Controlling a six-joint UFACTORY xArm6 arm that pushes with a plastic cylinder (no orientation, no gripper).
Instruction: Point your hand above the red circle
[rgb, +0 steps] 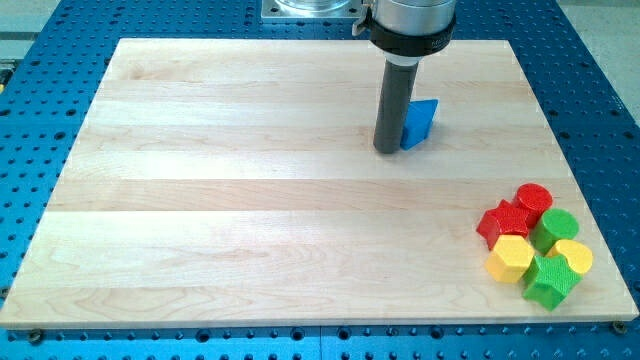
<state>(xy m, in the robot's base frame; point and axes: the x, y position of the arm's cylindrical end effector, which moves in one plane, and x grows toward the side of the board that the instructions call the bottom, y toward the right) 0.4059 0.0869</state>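
Note:
The red circle (534, 200) is a red round block at the view's right, at the top of a cluster of blocks. My tip (387, 150) rests on the wooden board (250, 180) near the view's top middle, far to the left of and above the red circle. It touches the left side of a blue block (421, 122), which looks like a wedge or triangle.
The cluster at the view's lower right also holds a red star-like block (502, 222), a green round block (556, 228), a yellow hexagon-like block (511, 258), a yellow heart-like block (574, 256) and a green block (549, 281). Blue perforated table surrounds the board.

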